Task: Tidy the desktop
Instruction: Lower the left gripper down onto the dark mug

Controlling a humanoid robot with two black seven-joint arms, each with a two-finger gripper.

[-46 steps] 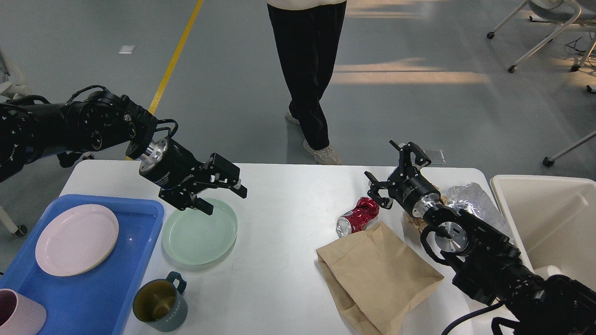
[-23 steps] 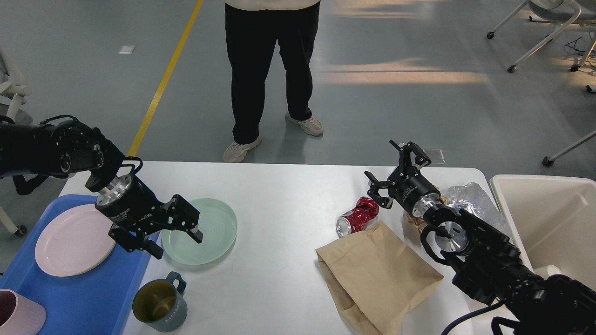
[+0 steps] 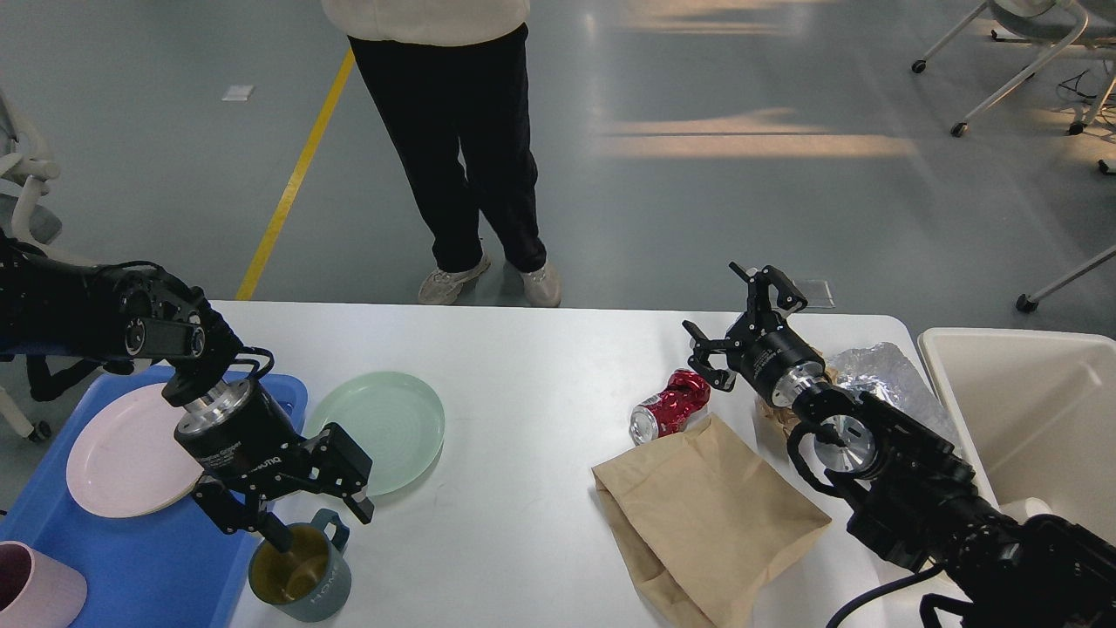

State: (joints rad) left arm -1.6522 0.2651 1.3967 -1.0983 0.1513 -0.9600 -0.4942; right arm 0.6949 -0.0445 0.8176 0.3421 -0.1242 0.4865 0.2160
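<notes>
Your left gripper stands open over the dark teal ceramic mug, holding nothing; one finger looks inside the rim, the other beyond the handle. Lower straight, then close on the wall; your right gripper hangs open and empty above the white desktop.

Left arm reaches in low from the left, wrist bent downward, left pincer spread wide. Right arm stretches up from the lower right, right pincer splayed apart too.

Black jointed arms with silver wrist rings, looped cables, and possibly white lettering.
</notes>
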